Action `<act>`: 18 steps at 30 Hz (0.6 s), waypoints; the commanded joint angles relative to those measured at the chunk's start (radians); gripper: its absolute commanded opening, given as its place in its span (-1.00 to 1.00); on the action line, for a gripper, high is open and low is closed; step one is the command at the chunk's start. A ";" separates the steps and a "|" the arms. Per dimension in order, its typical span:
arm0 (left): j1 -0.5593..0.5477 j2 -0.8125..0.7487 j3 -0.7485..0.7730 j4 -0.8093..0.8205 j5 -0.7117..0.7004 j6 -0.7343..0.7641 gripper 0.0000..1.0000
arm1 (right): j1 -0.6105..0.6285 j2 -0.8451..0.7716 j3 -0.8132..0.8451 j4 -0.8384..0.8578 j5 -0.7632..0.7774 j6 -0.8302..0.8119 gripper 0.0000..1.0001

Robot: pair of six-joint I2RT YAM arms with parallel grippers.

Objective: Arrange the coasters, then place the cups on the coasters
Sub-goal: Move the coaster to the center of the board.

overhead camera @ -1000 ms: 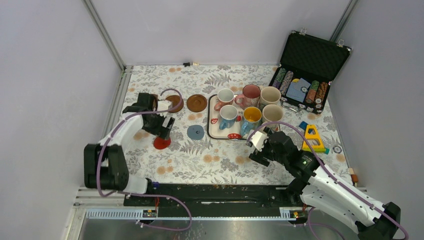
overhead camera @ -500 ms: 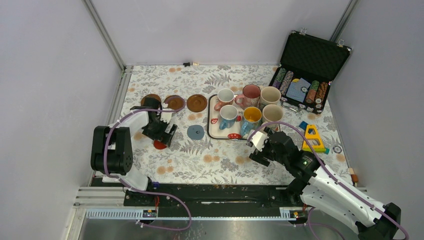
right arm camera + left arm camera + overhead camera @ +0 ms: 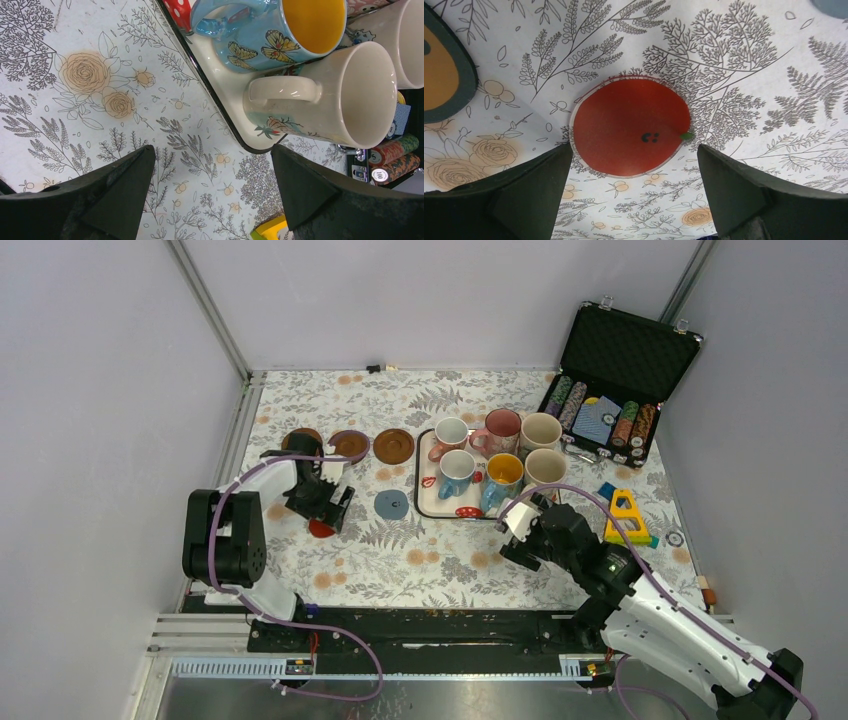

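Dropping back low over the red coaster (image 3: 631,125), the left gripper (image 3: 633,157) was wide open, holding nothing | the brown coasters (image 3: 394,446) behind it showed again | right gripper (image 3: 212,160) stayed open, empty, by the cups (image 3: 330,95) | red coaster lay flat on the table (image 3: 749,60) under the left gripper, round, thin, small black mark | a grab looked next
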 commanded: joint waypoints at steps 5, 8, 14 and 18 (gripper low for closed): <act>-0.002 0.048 0.021 0.022 0.085 -0.030 0.98 | -0.010 0.020 0.010 0.030 -0.009 0.010 0.86; -0.001 0.055 0.024 0.022 0.061 -0.023 0.98 | -0.009 0.013 0.008 0.031 -0.012 0.009 0.87; -0.002 0.056 0.021 0.021 0.043 -0.002 0.97 | -0.010 0.016 0.008 0.032 -0.015 0.008 0.87; -0.004 0.058 0.038 0.004 0.069 -0.002 0.97 | -0.010 0.029 0.010 0.032 -0.015 0.006 0.87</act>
